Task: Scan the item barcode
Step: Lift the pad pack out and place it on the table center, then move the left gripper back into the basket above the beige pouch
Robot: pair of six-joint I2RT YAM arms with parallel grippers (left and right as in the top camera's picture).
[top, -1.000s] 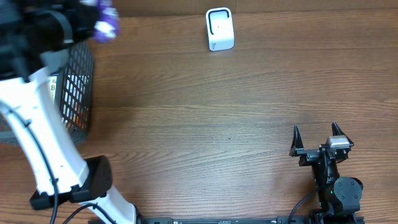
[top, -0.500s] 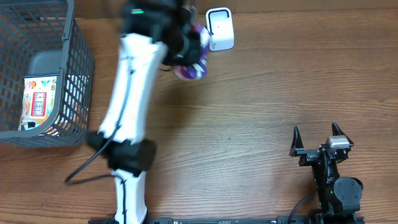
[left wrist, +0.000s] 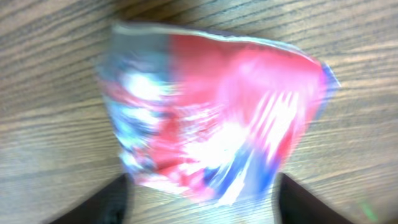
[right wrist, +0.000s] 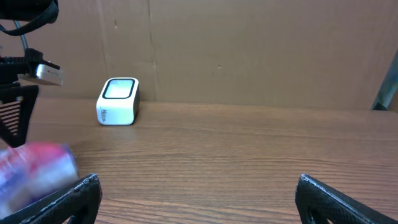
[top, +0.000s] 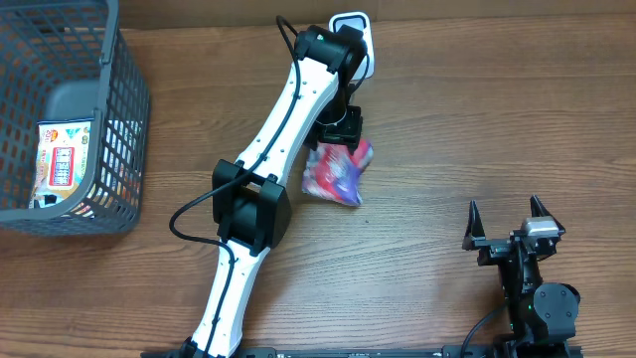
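The item, a red, blue and white packet, is just in front of the white barcode scanner, whose left part is hidden by my left arm. My left gripper hovers directly over the packet with its jaws open. In the left wrist view the packet is blurred and free of both dark fingers, which stand wide on either side. My right gripper is open and empty at the near right, far from the packet. From the right wrist the scanner and blurred packet show at the left.
A dark wire basket stands at the far left with a printed packet inside. My left arm stretches diagonally from the front edge up to the scanner. A brown wall rises behind the table.
My left arm swung from over the basket to in front of the scanner, carrying the packet. Its jaws have opened and the packet has dropped away beneath them. The right arm has not moved.
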